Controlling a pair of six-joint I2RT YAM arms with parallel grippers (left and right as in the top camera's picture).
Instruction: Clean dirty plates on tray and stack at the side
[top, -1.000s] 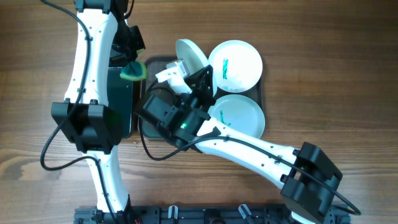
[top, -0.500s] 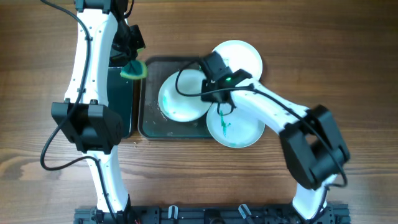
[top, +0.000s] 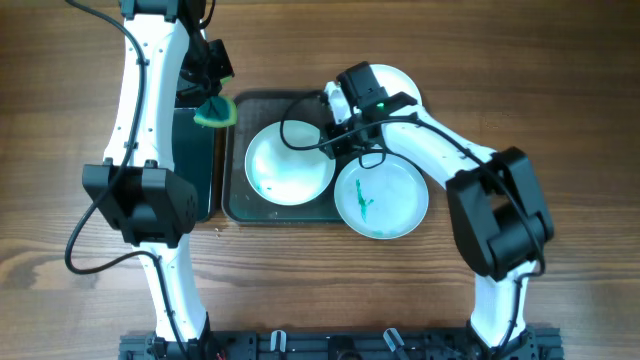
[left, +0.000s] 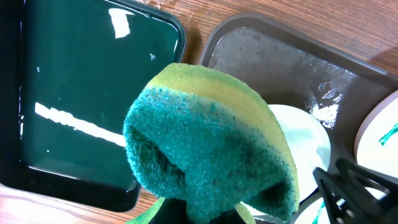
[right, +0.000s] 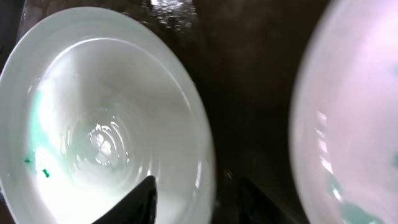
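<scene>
A white plate (top: 290, 163) with a faint green smear lies flat on the left half of the dark tray (top: 232, 200). A pale blue plate (top: 381, 196) with a green smear overlaps the tray's right front corner. A second white plate (top: 400, 82) at the back right is mostly hidden by my right arm. My right gripper (top: 332, 132) is open, its fingers (right: 196, 186) on either side of the white plate's rim (right: 106, 124). My left gripper (top: 210, 95) is shut on a green sponge (left: 211, 143) above the tray's back left corner (left: 267, 56).
A narrow black tray (top: 192, 160) lies to the left of the dark tray, also in the left wrist view (left: 81, 81). Another plate (right: 354, 112), blurred, shows at the right of the right wrist view. Bare wood surrounds the trays.
The white plate went from tilted upright in my right gripper to lying flat on the tray. The right arm swung round to the back right. The left arm has not moved.
</scene>
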